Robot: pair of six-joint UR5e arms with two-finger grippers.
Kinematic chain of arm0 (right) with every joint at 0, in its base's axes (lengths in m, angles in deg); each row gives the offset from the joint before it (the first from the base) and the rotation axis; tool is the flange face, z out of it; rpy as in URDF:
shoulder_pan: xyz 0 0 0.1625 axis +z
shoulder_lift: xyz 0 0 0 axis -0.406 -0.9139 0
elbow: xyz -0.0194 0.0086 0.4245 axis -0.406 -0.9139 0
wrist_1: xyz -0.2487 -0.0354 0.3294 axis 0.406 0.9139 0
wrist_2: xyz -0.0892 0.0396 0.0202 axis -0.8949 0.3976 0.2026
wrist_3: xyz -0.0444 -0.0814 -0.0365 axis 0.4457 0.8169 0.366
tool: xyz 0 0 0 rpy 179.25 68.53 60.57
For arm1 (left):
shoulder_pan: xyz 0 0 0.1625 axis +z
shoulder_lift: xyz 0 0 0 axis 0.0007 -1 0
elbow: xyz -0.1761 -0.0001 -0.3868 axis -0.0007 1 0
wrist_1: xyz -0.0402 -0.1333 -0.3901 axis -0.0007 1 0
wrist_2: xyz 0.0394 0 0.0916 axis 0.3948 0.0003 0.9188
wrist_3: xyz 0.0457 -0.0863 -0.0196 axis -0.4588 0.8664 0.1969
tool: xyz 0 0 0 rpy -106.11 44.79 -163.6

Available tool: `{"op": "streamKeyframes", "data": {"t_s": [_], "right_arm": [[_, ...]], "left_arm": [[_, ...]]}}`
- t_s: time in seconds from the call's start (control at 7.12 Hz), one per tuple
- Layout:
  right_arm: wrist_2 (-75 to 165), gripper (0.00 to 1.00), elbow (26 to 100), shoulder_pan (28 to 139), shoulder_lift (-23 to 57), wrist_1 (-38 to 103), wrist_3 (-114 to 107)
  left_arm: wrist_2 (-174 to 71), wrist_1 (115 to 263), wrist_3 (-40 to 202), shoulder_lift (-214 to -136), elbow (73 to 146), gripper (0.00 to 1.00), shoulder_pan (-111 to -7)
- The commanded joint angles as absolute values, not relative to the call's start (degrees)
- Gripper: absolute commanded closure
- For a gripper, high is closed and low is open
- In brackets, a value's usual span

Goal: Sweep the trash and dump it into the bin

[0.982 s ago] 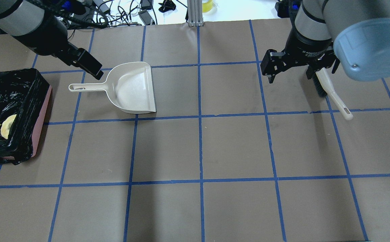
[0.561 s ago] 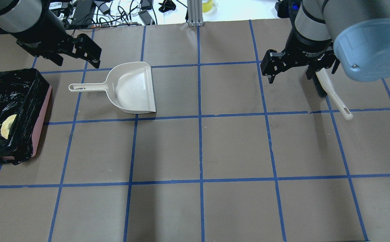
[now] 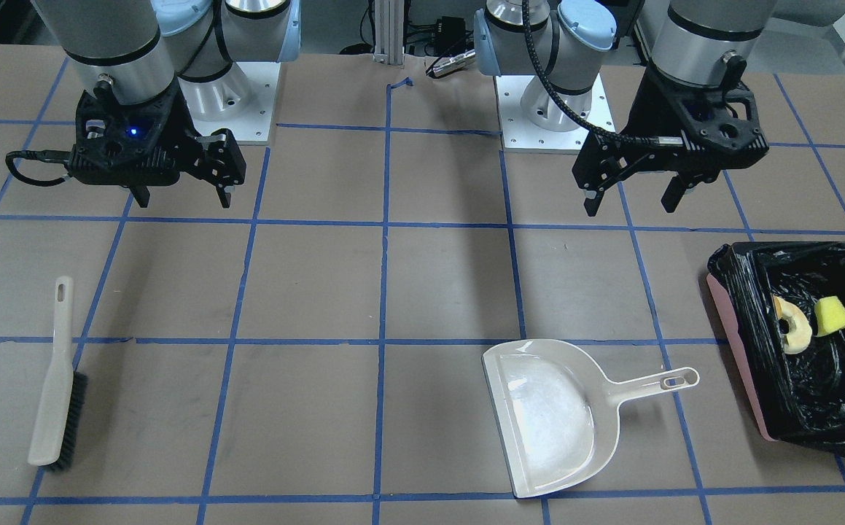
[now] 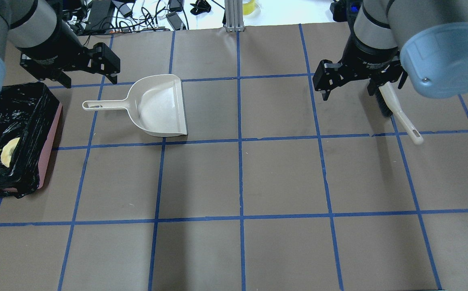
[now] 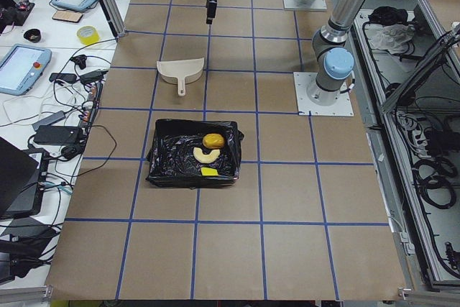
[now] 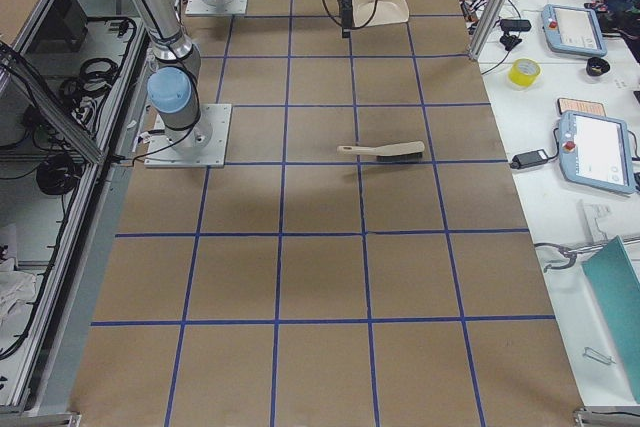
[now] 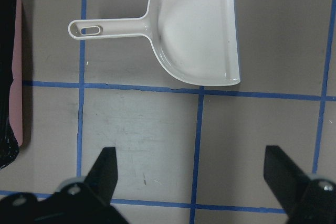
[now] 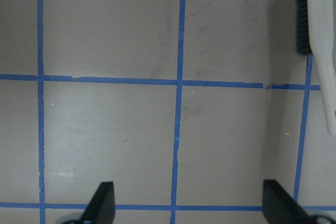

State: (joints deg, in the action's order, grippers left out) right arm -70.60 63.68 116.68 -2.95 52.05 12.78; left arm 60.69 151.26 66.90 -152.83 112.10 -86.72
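Over the bench (image 3: 393, 292), left claw (image 3: 630, 206) and right claw (image 3: 184, 200) hang apart, empty; a low swing could clip the dustpan (image 3: 550, 415).

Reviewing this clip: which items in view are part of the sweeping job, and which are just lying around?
Part of the job: pink bin, holding the yellow sponge, croissant piece and potato-like lump; empty dustpan; brush, lying flat.
Just lying about: yellow tape roll; tablets; loose cables.
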Motion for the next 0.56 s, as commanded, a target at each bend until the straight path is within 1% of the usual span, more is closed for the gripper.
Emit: {"op": "streamKeyframes", "data": {"t_s": [0.0, 0.42], "right_arm": [[-70.4, 0.00, 63.7, 116.7, -3.0, 52.0, 12.6], [-70.4, 0.00, 63.8, 116.7, -3.0, 51.9, 12.5]], "left_arm": [[57.5, 150.9, 66.5, -153.0, 111.7, 0.00, -87.4], [56.7, 151.5, 66.0, -152.8, 112.4, 0.00, -87.9]]}}
